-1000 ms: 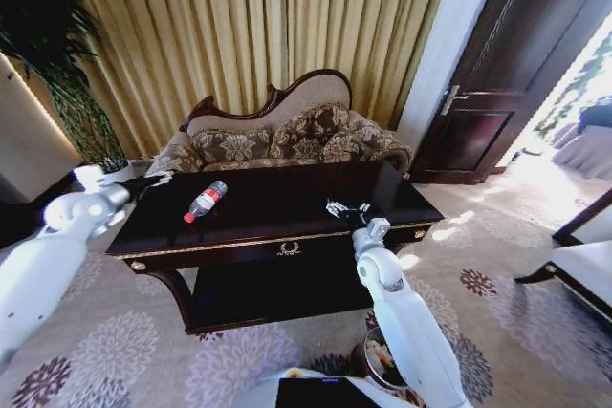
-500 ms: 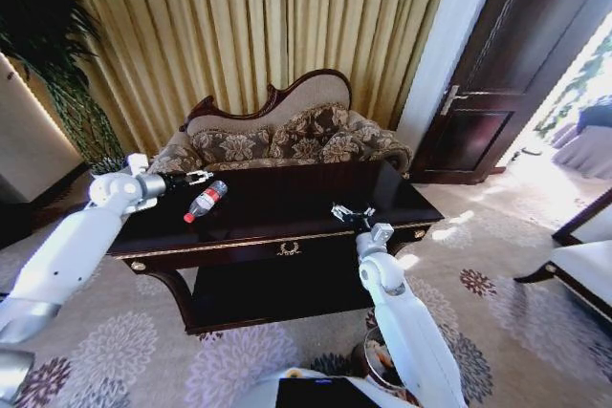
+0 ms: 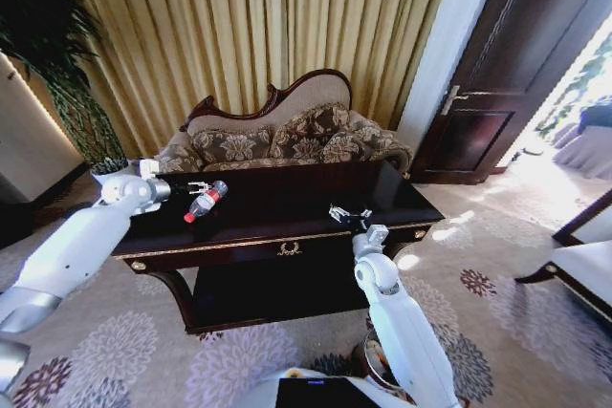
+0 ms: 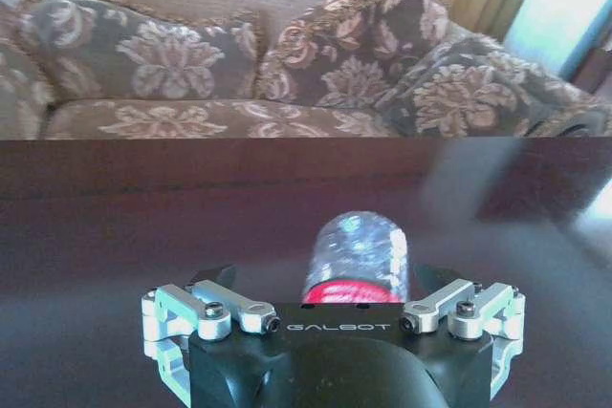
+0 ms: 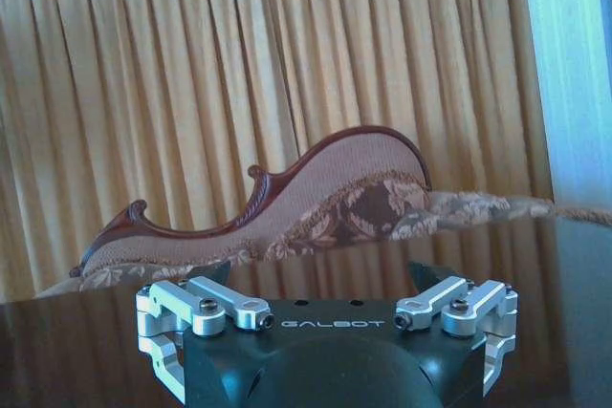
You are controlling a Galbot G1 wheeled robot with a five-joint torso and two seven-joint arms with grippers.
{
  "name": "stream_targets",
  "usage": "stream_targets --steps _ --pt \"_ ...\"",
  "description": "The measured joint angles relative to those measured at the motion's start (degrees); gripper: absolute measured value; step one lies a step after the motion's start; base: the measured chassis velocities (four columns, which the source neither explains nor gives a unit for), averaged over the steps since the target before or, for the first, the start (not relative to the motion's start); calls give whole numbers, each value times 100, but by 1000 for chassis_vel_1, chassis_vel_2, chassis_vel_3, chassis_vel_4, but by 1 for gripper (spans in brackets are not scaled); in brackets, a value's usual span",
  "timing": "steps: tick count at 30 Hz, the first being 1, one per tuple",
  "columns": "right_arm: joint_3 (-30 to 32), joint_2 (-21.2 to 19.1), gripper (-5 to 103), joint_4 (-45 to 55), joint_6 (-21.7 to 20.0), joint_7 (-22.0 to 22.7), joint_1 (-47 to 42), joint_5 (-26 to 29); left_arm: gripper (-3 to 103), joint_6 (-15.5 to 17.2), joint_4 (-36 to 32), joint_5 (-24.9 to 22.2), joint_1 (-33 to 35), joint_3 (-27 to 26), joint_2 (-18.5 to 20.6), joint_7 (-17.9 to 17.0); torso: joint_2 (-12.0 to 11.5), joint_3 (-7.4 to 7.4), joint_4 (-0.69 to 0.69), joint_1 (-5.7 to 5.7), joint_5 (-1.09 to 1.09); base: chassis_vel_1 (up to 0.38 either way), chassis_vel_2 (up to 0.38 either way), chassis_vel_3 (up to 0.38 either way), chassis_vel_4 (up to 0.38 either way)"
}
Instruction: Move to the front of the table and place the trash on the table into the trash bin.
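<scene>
The bin (image 3: 375, 362) stands on the floor at the robot's right, low beside the right arm and below the worktop's front edge, partly hidden by that arm; light-coloured items lie inside it.

The right claw (image 3: 348, 216) hangs over the front right part of the worktop (image 3: 287, 207), its fingers spread apart and holding nothing. In the right wrist view this claw (image 5: 330, 351) is open over the dark glossy surface, with the sofa (image 5: 316, 203) and the curtains (image 5: 268, 74) beyond it.

The left claw (image 3: 200, 188) is out over the left part of the worktop, fingers parted, just beside the bottle (image 3: 206, 201). The bottle lies on its side on the worktop, red cap toward the front left, its clear body slanting away toward the back. In the left wrist view the bottle (image 4: 359, 255) lies directly ahead of the left claw (image 4: 335, 332), in line with the gap between the open fingers, its red label nearest the claw body; whether the fingers touch it I cannot tell. The claw grips nothing.

Behind the worktop, beyond both claws, stands the patterned sofa with its carved wooden back, its cushions (image 4: 172, 54) clear in the left wrist view. The gold curtains hang behind it, a plant (image 3: 48, 35) stands far to the left of the left claw, and a dark door (image 3: 516, 74) is far to the right of the right claw.
</scene>
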Motion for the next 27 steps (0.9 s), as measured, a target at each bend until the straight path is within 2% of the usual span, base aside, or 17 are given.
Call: stream_targets --steps 4,10,12,18,27 --pt "18 -68 100 73 -38 39 31 105 100 -4 30 173 54 -83 -244 28 -1 1 -3 1 -1 0 0 0 0" --pt "-52 -20 100 121 -41 40 -62 111 100 -5 -238 417 243 -144 -435 -301 0 0 -1 0 0 0 0 0 0" --pt "-73 21 100 103 -35 35 -86 80 100 -5 -389 772 211 3 -328 -332 0 0 0 0 0 0 0 0 0" --pt "-91 58 100 38 -19 28 -44 66 100 -5 -402 1210 193 82 -239 -336 0 1 -1 0 -1 0 0 0 0" --pt "-110 77 100 -7 -15 17 -3 75 100 -5 -456 1245 222 69 -179 -263 0 1 -2 0 -1 0 0 0 0"
